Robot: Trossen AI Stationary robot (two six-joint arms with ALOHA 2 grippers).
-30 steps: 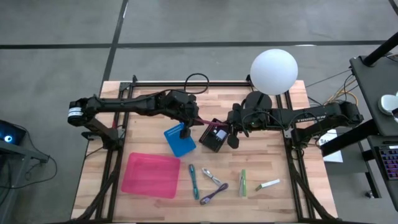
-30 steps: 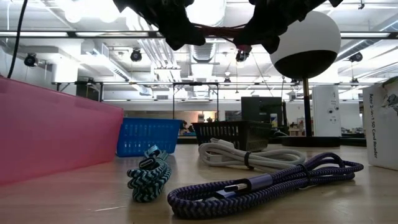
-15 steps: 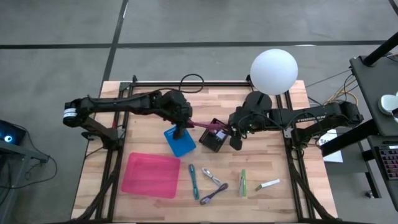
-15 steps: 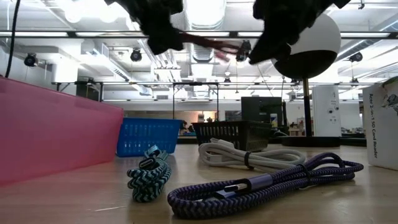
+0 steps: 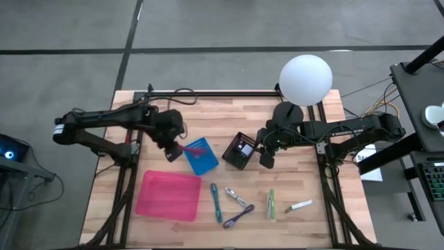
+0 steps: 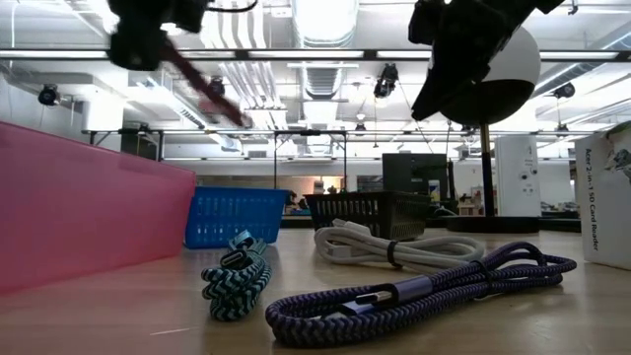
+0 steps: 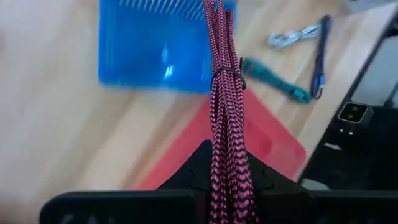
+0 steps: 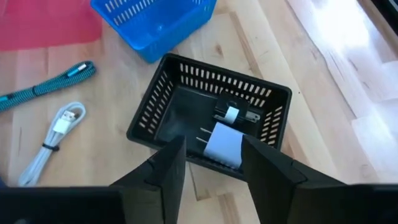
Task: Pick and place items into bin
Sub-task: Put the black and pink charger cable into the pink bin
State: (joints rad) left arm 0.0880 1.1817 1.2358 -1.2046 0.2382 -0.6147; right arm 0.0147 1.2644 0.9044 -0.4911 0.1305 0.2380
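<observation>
The table [image 5: 286, 157] carries my pink tray [image 5: 168, 195], blue basket [image 5: 202, 158] and black basket [image 5: 239, 151], the last with a white plug [image 8: 222, 142] inside. Near the front edge lie teal [image 5: 216, 201], white [image 5: 236, 197] and purple [image 5: 238, 217] cables, close together. My left pincer [image 5: 173, 147], just beside the blue basket, is clenched on a pink cable [image 7: 222, 106] hanging over that basket. My right pincer [image 5: 266, 157] hovers beside the black basket, fingers [image 8: 166, 163] parted, holding nothing.
</observation>
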